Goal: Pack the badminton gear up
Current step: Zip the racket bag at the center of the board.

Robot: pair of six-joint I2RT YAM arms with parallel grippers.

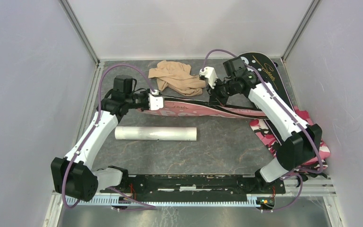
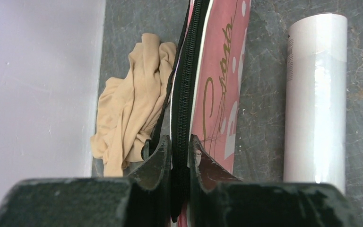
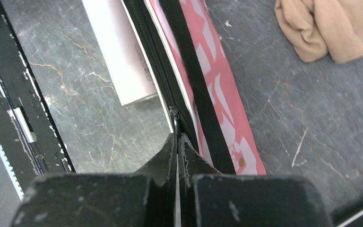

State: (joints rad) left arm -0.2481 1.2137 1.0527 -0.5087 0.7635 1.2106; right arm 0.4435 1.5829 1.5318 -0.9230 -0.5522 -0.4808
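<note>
At the middle of the tabletop (image 1: 217, 151): the pink racket cover (image 1: 194, 109) is stretched between the two arms and shows from above as a narrow strip.
Left fingers (image 2: 159, 158): nearly closed, they clamp the black zipper edge at the left end of the pink racket cover.
Right fingers (image 3: 168, 156): pressed almost together, they pinch the zipper edge of the same cover near its middle.
White tube (image 1: 156, 134): it lies flat on the near side of the cover, parallel to it and not touching.
Black racket cover (image 1: 262, 66): it is in the far right corner, partly under the right arm.
Tan cloth (image 1: 177, 76): crumpled, behind the pink cover.
Pink camouflage cloth (image 1: 263, 134): at the right side, partly under the right arm.
</note>
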